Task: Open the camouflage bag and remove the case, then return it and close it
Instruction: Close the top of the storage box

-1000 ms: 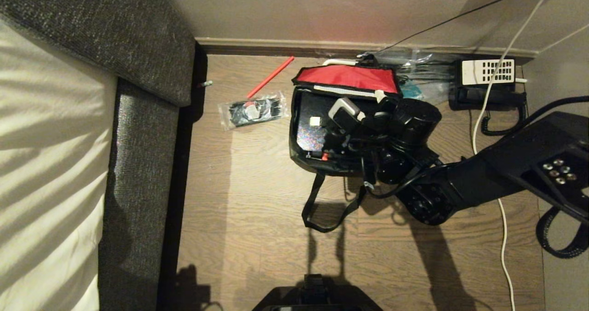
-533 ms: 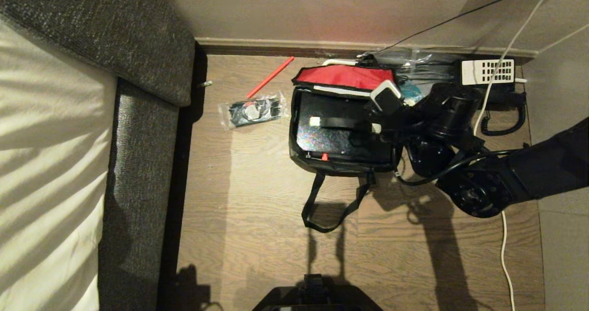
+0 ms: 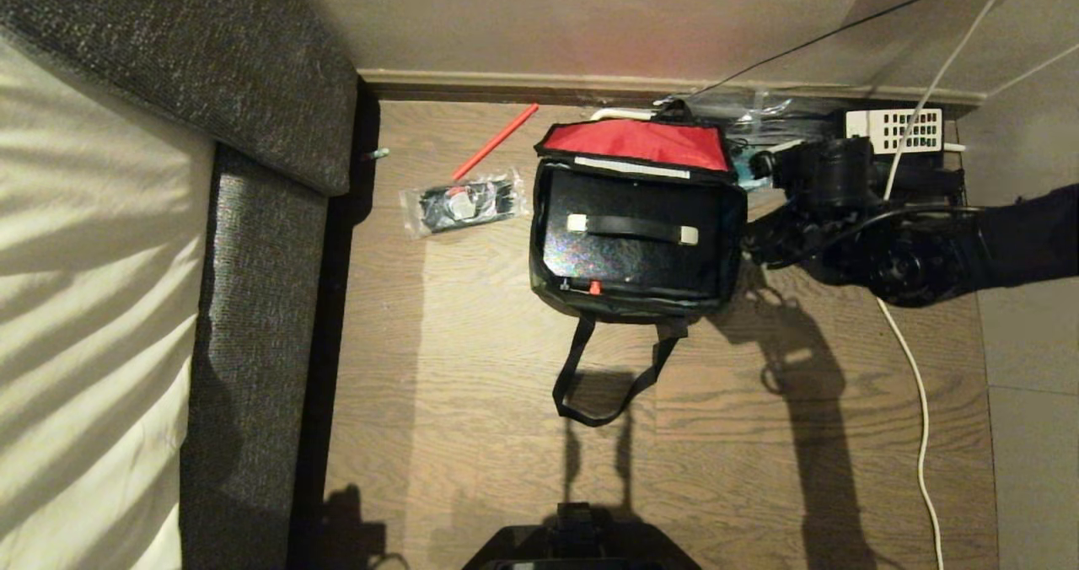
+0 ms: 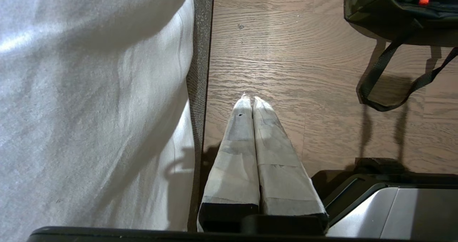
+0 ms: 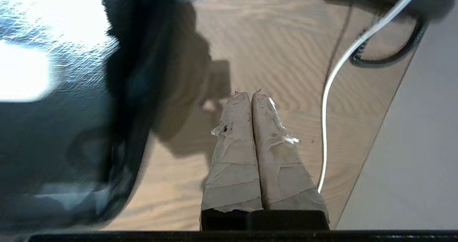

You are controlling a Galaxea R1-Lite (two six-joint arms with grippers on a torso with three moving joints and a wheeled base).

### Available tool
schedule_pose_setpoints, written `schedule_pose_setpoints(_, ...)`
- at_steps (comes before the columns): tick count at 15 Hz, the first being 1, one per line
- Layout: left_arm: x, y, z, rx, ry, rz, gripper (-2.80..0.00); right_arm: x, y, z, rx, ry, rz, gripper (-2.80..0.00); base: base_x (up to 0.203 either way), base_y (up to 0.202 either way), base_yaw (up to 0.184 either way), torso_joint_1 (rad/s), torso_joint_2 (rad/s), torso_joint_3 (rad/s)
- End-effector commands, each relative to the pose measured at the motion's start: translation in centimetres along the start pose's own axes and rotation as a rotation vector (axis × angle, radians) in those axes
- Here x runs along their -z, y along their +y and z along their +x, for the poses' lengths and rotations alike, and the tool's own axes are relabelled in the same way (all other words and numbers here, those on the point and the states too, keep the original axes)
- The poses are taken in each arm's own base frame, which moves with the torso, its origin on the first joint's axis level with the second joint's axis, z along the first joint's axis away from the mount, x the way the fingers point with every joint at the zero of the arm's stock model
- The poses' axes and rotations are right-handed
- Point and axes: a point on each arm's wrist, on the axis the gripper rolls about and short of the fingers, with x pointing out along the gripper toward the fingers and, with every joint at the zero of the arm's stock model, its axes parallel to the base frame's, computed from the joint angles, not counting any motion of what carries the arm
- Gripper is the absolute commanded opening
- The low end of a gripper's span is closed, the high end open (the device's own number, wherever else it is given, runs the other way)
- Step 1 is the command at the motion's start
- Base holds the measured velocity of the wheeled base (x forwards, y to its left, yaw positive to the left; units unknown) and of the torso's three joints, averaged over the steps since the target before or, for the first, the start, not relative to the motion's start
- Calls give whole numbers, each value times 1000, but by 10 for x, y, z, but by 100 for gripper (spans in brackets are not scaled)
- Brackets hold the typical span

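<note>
The case (image 3: 636, 254) lies flat inside the open camouflage bag (image 3: 638, 304) on the floor, its long axis and strap handle running left to right across the head view, the red-lined flap thrown back toward the wall. Just beside the bag's right end sits the right pincer (image 5: 250, 96), pressed shut on nothing, clearly the nearer arm. The left pincer (image 4: 249, 99), also shut and empty, hangs parked by the bed (image 4: 89, 102).

The bag (image 3: 638, 226) showed green-and-dark camouflage outside, a red flap lining and black straps. Inside it, the case (image 3: 634, 250) was glossy speckled black with a pale-ended handle and red latch. Left of the bag lay a red stick (image 3: 496, 141).
</note>
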Motion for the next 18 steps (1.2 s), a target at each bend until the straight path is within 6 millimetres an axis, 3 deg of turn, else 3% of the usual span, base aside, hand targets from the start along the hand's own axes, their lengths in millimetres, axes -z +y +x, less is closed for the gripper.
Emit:
schedule_pose_setpoints(1, 0, 0, 0, -1, 2, 0, -280, -5, -12, 28, -1, 58, 40, -280, 0, 0, 0, 0, 0, 0)
schedule_pose_setpoints(6, 0, 0, 0, -1, 2, 0, -280, -18, -49, 42, -121, 56, 310, -280, 0, 0, 0, 0, 0, 0)
schedule_pose_setpoints(8, 0, 0, 0, -1, 2, 0, -280, -9, -58, 44, -113, 39, 332, -280, 0, 0, 0, 0, 0, 0)
schedule_pose_setpoints(9, 0, 0, 0, -1, 2, 0, -280, -3, -58, 46, -129, 42, 376, -280, 0, 0, 0, 0, 0, 0)
schedule_pose_setpoints(15, 0, 0, 0, -1, 2, 0, -280, -20, -69, 49, -399, 16, 794, -280, 0, 0, 0, 0, 0, 0)
schedule_pose_setpoints(18, 0, 0, 0, -1, 2, 0, -280, -23, -66, 56, -452, 17, 841, -280, 0, 0, 0, 0, 0, 0)
